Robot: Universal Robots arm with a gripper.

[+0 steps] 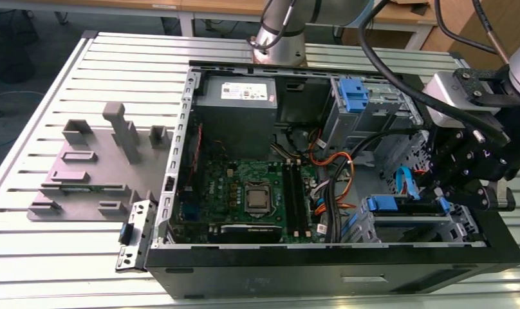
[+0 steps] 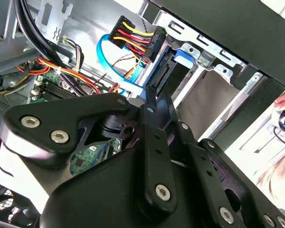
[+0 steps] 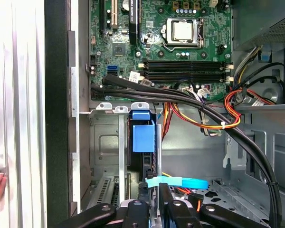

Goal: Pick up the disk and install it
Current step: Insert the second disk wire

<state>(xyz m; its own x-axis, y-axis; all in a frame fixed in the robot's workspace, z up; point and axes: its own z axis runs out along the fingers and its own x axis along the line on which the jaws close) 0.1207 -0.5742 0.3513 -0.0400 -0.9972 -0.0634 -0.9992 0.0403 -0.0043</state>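
- The flat rectangular disk in its blue plastic carrier point(image 3: 143, 137) stands edge-on in the corner bay of the open metal computer case point(image 1: 329, 277).
- The black claw point(image 3: 160, 195) hovers just beside the disk's end; it is part open.

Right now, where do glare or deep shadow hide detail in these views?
Exterior view: even light on the slatted table; the front panel of the computer case is near black. Second wrist view: the black hand shows little relief, and the corner past the case wall washes out white. First wrist view: the motherboard is evenly lit; the table slats glare pale.
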